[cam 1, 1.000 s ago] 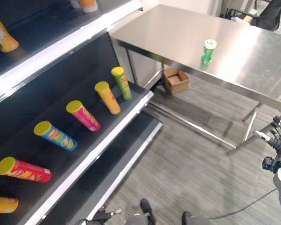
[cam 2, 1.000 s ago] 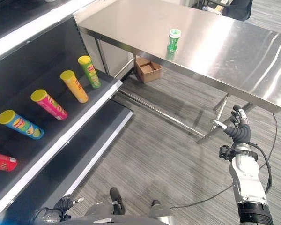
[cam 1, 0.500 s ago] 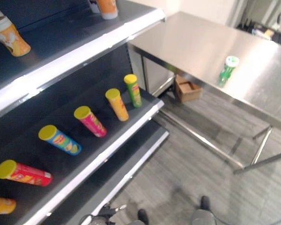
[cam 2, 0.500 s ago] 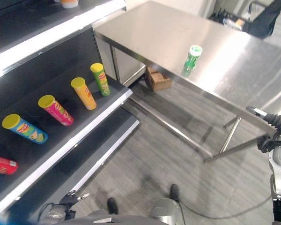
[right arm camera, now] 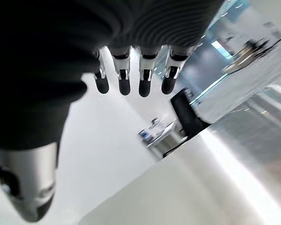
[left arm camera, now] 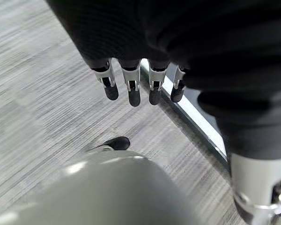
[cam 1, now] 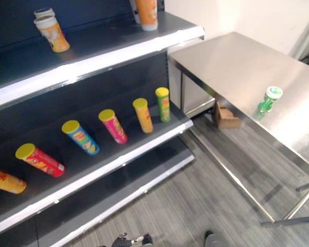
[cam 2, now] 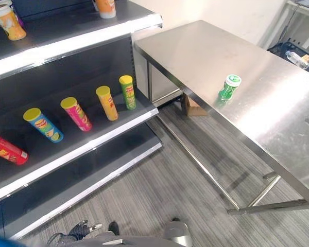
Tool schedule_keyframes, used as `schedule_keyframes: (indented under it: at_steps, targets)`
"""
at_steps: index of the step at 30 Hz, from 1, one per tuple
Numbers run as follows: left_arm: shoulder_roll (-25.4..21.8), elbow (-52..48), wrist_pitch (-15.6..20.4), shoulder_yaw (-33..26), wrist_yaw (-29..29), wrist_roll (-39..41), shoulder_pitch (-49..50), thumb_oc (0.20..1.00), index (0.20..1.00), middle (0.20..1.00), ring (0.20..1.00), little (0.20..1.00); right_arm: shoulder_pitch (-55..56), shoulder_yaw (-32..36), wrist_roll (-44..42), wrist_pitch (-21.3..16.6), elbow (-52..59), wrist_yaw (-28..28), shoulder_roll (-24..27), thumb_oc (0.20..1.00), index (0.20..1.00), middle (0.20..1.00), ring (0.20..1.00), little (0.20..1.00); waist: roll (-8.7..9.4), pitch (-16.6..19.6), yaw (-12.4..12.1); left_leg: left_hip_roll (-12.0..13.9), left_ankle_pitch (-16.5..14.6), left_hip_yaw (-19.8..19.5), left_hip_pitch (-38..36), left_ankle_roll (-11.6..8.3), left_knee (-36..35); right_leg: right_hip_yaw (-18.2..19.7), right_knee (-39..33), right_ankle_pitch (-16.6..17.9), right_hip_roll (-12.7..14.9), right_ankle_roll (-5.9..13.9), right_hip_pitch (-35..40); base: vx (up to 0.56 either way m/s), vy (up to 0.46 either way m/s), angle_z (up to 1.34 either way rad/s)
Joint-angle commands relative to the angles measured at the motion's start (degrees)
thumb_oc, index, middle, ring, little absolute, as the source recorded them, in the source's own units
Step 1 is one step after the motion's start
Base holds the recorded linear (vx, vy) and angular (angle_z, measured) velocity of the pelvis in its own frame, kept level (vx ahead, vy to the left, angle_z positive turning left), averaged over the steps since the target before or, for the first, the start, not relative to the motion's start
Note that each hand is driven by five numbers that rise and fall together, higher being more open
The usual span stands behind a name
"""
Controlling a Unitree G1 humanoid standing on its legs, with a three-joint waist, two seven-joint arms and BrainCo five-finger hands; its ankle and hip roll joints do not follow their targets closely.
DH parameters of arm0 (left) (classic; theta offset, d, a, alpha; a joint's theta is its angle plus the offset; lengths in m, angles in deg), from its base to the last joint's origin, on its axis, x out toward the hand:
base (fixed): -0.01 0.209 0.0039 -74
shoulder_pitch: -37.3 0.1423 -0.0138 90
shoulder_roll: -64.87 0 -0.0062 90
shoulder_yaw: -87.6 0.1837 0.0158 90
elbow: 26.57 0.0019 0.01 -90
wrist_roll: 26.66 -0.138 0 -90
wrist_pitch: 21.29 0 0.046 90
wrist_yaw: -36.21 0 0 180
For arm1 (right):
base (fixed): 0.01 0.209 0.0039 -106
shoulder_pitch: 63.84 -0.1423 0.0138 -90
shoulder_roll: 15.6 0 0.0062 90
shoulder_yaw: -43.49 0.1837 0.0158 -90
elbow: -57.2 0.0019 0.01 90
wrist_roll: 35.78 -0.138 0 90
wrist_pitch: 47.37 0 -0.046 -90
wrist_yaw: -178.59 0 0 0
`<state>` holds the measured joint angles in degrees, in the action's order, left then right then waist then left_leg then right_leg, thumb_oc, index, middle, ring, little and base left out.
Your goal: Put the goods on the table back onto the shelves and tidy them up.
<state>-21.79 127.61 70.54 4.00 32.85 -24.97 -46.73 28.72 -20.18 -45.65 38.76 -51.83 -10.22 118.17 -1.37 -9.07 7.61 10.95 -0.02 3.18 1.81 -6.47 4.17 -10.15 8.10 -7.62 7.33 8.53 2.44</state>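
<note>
A small green bottle with a white cap (cam 2: 228,87) stands alone on the steel table (cam 2: 206,56), close to its front edge. To the left is the dark shelf unit (cam 1: 108,56). Its middle shelf holds several standing chip cans, among them a green can (cam 1: 164,104), a yellow can (cam 1: 143,115), a pink can (cam 1: 113,125), a blue can (cam 1: 80,137) and a red can (cam 1: 40,160). My left hand (left arm camera: 133,91) hangs low over the floor, fingers relaxed and empty, and shows at the bottom edge (cam 2: 77,231). My right hand (right arm camera: 124,79) has straight fingers and holds nothing.
Orange cups (cam 1: 52,33) and a tall orange container (cam 1: 147,11) stand on the upper shelf. A cardboard box (cam 1: 225,116) sits on the floor under the table. Grey striped floor (cam 2: 165,190) lies open between the shelves and the table legs (cam 2: 262,200).
The whole picture has swung, bringing more of the shelves into sight, so the camera moved. My right hand has left the lower right of the eye views. The goods stay put.
</note>
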Motion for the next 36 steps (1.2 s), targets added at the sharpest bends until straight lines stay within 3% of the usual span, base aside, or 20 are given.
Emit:
schedule_keyframes:
  at_steps: [1,3,5,7,8,10,11,14,18,20,25,30,36]
  targets:
    - [-5.33,0.16,-0.20,0.04,0.15,1.38,-2.30,1.000,1.000,1.000,1.000,1.000,-4.00,-2.21,-2.16,-2.28,1.64,0.75,2.58,1.000,1.000,1.000,1.000,1.000,4.90,1.49,-1.56,3.13,-1.50,1.64,-0.78,-4.98,4.72,4.01,-9.94,4.78,-0.25,0.31,0.53,0.03,-0.238,0.24]
    - [-4.99,-0.21,-0.46,0.59,0.50,1.64,-1.53,1.000,1.000,1.000,1.000,1.000,-6.10,-4.79,-2.61,-1.92,-0.92,1.01,3.57,1.000,1.000,1.000,1.000,1.000,4.67,0.92,-1.85,4.69,0.97,2.21,-0.22,-5.01,6.54,1.80,-10.77,3.81,-1.59,-1.18,2.93,0.02,-0.283,0.53]
    - [-4.96,-0.23,-0.47,0.49,0.50,1.65,-1.51,1.000,1.000,1.000,1.000,1.000,-6.39,-5.07,-2.63,-1.97,-1.08,1.00,3.65,1.000,1.000,1.000,1.000,1.000,4.63,0.85,-1.66,4.72,0.95,2.07,-0.18,-5.03,6.62,1.68,-10.83,3.83,-1.64,-1.20,3.04,-0.01,-0.120,0.68]
    - [-4.42,-0.70,-0.89,1.61,0.98,1.70,-1.08,1.000,1.000,1.000,1.000,1.000,-8.23,-7.99,-2.99,-1.26,-5.01,1.81,5.22,1.000,1.000,1.000,1.000,1.000,4.80,0.17,-1.60,7.81,3.93,8.54,0.72,-3.79,8.17,-0.81,-11.11,2.69,-2.52,-2.44,4.63,-0.04,-0.195,0.52]
    - [-4.40,-0.72,-0.90,1.58,0.98,1.70,-1.07,1.000,1.000,1.000,1.000,1.000,-8.35,-8.10,-3.00,-1.28,-5.07,1.81,5.25,1.000,1.000,1.000,1.000,1.000,4.78,0.16,-1.60,7.84,3.94,8.58,0.69,-3.81,8.16,-0.76,-11.11,2.69,-2.54,-2.46,4.63,-0.04,-0.129,0.77]
    - [-4.40,-0.61,-1.24,1.66,1.15,1.33,-0.89,1.000,1.000,1.000,1.000,1.000,-8.80,-8.78,-2.59,-0.93,-6.95,1.84,5.80,1.000,1.000,1.000,1.000,1.000,4.40,-0.28,-1.47,9.84,5.89,13.19,0.26,-4.15,7.73,-2.02,-10.89,1.96,-3.12,-2.98,5.30,0.00,-0.110,0.77]
    - [-4.67,-0.05,-1.56,2.57,1.55,0.07,-0.39,1.000,1.000,1.000,1.000,1.000,-9.70,-9.61,0.26,-0.13,-10.27,1.59,6.48,1.000,1.000,1.000,1.000,1.000,3.54,0.32,-1.73,11.24,6.82,15.48,-0.52,-5.34,6.31,-3.32,-11.08,0.73,-3.81,-2.94,6.07,0.05,-0.109,0.43]
    - [-4.37,0.46,-1.50,3.71,1.55,-0.98,-0.01,1.000,1.000,1.000,1.000,1.000,-14.31,-13.40,2.08,-0.08,-15.05,0.97,7.07,1.000,1.000,1.000,1.000,1.000,2.35,0.83,-2.23,11.92,8.81,15.57,-1.83,-6.59,3.94,-4.27,-11.29,0.24,-4.41,-3.09,6.64,0.04,-0.040,0.29]
    - [-4.28,0.56,-1.36,4.33,1.55,-0.90,-0.09,1.000,1.000,1.000,1.000,1.000,-18.63,-16.99,1.86,0.05,-19.52,0.76,7.56,1.000,1.000,1.000,1.000,1.000,1.92,0.89,-2.43,12.09,10.58,15.69,-1.67,-6.29,3.07,-5.18,-11.24,0.85,-4.44,-3.41,6.28,-0.02,0.002,0.20]
    - [-4.82,-0.11,-0.71,5.54,1.47,-0.18,-0.42,1.000,1.000,1.000,1.000,1.000,-29.86,-26.92,2.22,0.59,-31.31,2.16,9.40,1.000,1.000,1.000,1.000,1.000,1.72,0.93,-3.18,11.72,11.52,14.91,-1.80,-6.83,2.74,-5.80,-11.50,0.90,-4.20,-3.51,6.98,0.01,0.003,-0.04]
    - [-5.26,-0.62,-0.10,6.70,1.63,0.78,-0.62,1.000,1.000,1.000,1.000,1.000,-40.48,-34.67,1.80,1.21,-41.79,2.99,9.94,1.000,1.000,1.000,1.000,1.000,1.42,1.10,-4.04,11.19,13.01,14.16,-2.17,-7.37,1.16,-6.74,-11.64,1.08,-4.03,-3.28,7.34,0.03,0.005,0.20]
    - [-5.10,-0.63,0.08,7.66,1.78,0.56,-0.35,1.000,1.000,1.000,1.000,1.000,-45.11,-38.31,4.32,1.91,-47.39,3.13,10.66,1.000,1.000,1.000,1.000,1.000,0.89,1.20,-4.64,10.87,14.06,13.15,-2.28,-7.83,0.12,-7.88,-11.39,0.89,-3.71,-3.07,7.71,0.03,0.010,0.15]
    - [-5.06,-0.98,0.15,7.63,1.95,0.93,-0.11,1.000,1.000,1.000,1.000,1.000,-45.94,-38.02,4.54,2.41,-50.83,3.44,12.02,1.000,1.000,1.000,1.000,1.000,0.23,0.80,-4.99,10.34,14.64,12.13,-2.36,-8.14,-0.29,-9.07,-11.13,0.63,-3.09,-2.96,8.37,0.02,0.002,0.09]
